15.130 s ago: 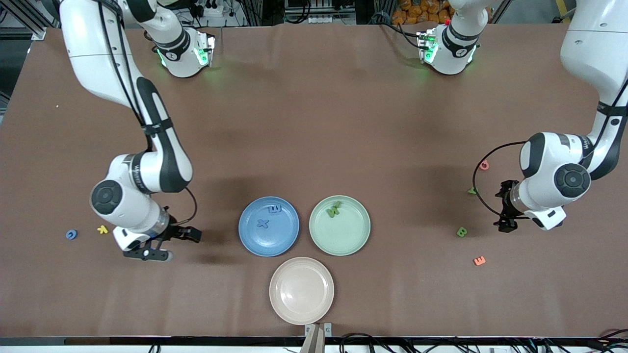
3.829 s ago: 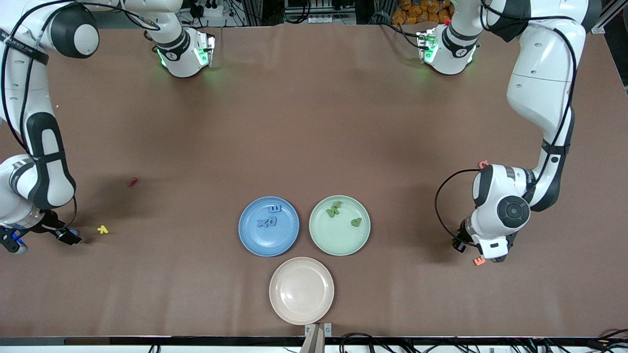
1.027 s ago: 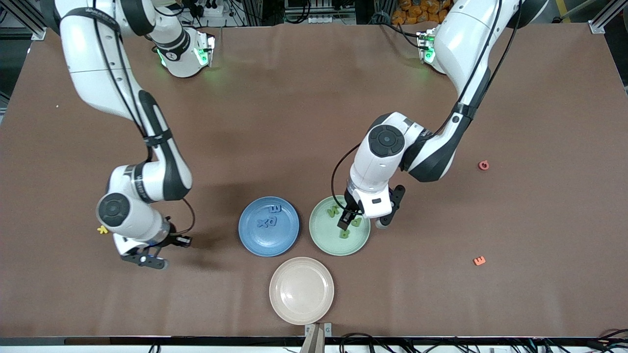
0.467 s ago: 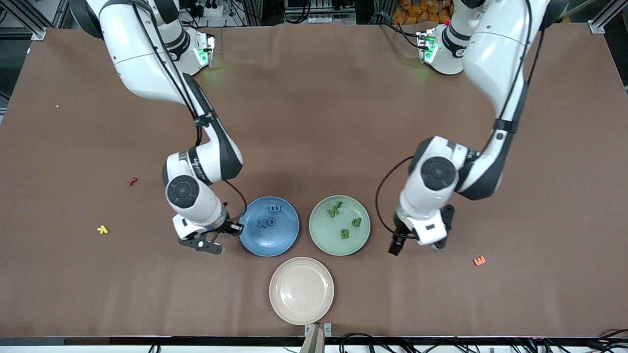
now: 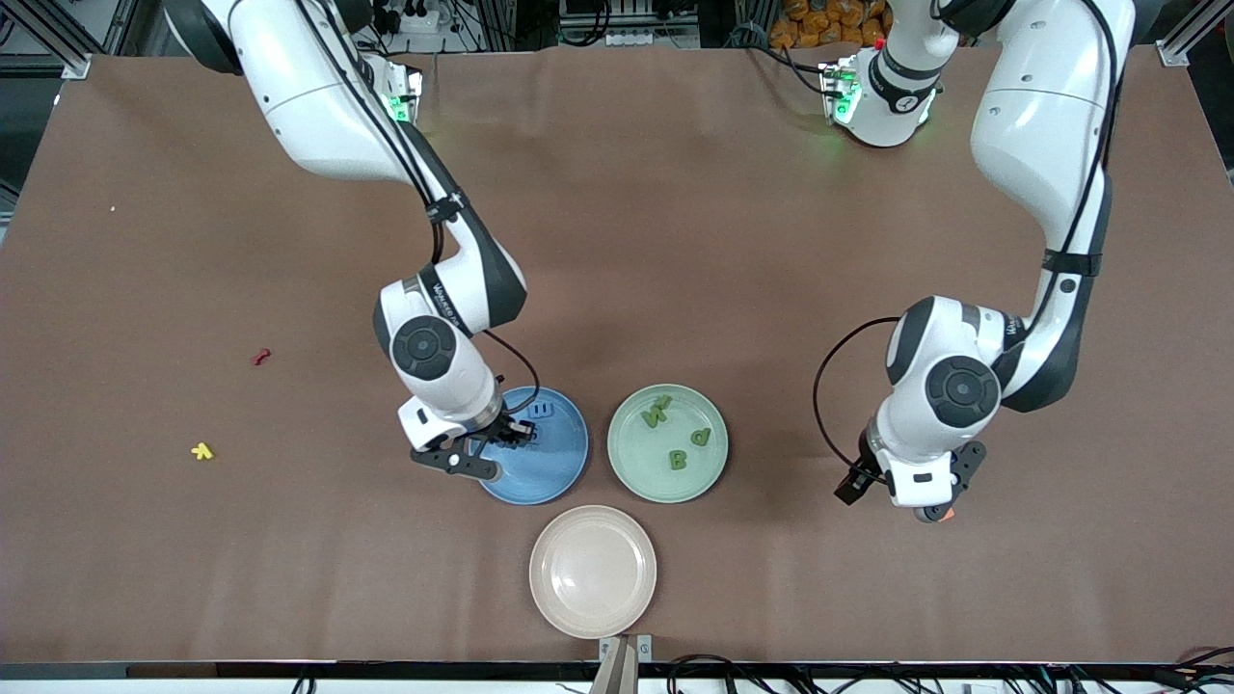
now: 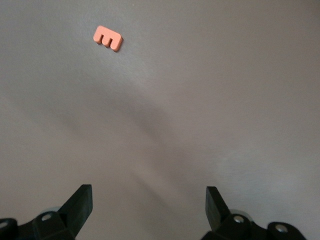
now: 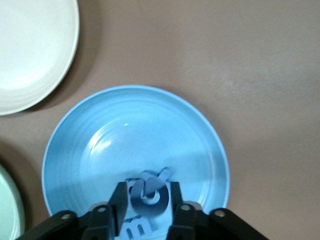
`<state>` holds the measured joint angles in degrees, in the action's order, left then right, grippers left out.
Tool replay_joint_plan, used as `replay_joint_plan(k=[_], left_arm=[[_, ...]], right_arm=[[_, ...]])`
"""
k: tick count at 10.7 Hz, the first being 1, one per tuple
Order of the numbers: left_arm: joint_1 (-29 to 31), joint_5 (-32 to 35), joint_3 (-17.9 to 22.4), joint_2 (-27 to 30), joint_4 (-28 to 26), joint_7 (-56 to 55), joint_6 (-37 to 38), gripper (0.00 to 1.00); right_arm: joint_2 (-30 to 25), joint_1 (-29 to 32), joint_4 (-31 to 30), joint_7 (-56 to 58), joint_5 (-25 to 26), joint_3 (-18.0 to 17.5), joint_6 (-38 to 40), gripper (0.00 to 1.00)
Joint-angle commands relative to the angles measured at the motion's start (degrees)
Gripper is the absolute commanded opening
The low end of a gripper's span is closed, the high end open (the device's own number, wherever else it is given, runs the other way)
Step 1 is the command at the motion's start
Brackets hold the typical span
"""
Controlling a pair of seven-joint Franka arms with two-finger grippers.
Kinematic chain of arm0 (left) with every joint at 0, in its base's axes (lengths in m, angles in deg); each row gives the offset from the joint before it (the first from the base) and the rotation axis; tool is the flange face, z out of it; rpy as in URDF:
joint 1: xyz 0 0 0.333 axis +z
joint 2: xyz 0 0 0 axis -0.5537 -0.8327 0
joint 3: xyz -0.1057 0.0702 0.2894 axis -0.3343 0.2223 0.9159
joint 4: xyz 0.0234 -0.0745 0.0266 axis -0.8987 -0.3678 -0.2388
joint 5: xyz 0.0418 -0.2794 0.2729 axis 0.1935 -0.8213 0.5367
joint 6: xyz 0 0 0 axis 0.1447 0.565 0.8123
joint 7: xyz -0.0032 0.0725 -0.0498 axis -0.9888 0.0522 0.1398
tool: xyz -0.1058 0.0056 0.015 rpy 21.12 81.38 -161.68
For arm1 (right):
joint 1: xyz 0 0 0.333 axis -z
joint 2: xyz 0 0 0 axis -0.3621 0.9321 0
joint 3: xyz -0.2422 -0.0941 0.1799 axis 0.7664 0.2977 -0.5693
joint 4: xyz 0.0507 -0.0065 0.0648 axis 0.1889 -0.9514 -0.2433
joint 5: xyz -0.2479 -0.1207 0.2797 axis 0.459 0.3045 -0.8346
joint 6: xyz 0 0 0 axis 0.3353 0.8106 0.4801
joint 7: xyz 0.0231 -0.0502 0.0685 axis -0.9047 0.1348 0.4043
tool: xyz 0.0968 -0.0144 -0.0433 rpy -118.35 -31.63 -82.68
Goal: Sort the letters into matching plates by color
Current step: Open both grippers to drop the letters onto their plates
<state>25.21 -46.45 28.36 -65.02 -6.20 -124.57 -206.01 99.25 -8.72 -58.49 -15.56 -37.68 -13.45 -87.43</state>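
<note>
Blue plate (image 5: 554, 467) carried several blue letters; mint plate (image 5: 667, 442) held four green ones. Beige-pink plate (image 5: 592, 571) sat bare near the table's front edge. Left to sort: yellow letter (image 5: 201, 450) and red letter (image 5: 259, 357) toward the right arm's end of the table, and orange E (image 6: 107, 38) toward the left arm's end. My right claw (image 7: 147, 199) hung low over the blue plate, releasing a blue letter (image 7: 148, 191) from between its fingers. My left claw (image 6: 149, 207) stood wide open and empty over the table, the orange E lying apart from it.
</note>
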Motion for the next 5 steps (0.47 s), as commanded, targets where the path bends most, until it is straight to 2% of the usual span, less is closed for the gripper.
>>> replay_joint_plan(k=[1, 3, 5], left_arm=[[1.9, 1.2, -0.5, 0.9, 0.1, 16.9, 7.2, 1.00], [3.1, 1.2, -0.4, 1.3, 0.3, 28.7, 11.3, 1.00], [3.5, 1.2, -0.4, 1.5, 0.1, 34.3, 14.5, 1.00]], right_arm=[[1.1, 0.4, 1.9, 3.3, 1.2, -0.5, 0.1, 1.00], [0.6, 1.1, 1.9, 11.2, 1.2, -0.2, 0.8, 1.00], [0.4, 1.8, 2.0, 14.5, 1.2, 1.7, 1.5, 1.00]])
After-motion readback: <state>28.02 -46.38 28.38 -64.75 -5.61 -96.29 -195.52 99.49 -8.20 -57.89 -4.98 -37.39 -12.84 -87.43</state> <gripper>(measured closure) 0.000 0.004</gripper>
